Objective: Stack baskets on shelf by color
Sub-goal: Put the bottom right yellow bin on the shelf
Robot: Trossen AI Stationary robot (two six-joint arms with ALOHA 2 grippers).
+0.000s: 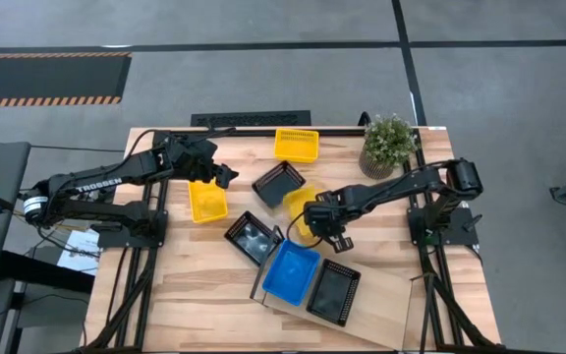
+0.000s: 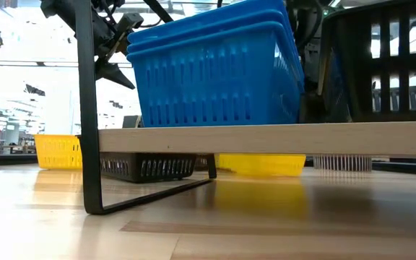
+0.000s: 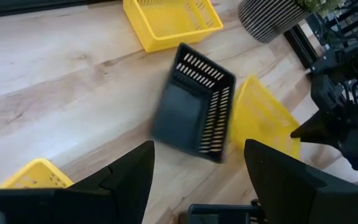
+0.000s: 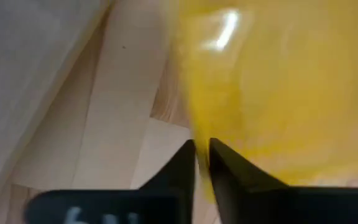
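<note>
The shelf (image 1: 381,305) lies at the table's near right. It bears stacked blue baskets (image 1: 291,272) and a black basket (image 1: 333,292). Loose on the table are two black baskets (image 1: 254,237) (image 1: 279,184) and three yellow ones (image 1: 297,145) (image 1: 207,201) (image 1: 299,204). My right gripper (image 4: 202,155) points down over the middle yellow basket (image 4: 278,87) and is shut on it. My left gripper (image 3: 197,180) hovers open at the far left, above the table, with the far black basket (image 3: 194,106) ahead of it. My right gripper pinches the yellow basket's side wall at its rim (image 4: 202,127) between its two fingers. One finger is on the inner side and one on the outer. The fingers come from above, pointing down. The basket appears to rest on the table.
A potted plant (image 1: 388,143) stands at the far right. The shelf's black end frame (image 2: 89,108) stands upright at its left end. Bare tabletop lies at the near left (image 1: 195,305).
</note>
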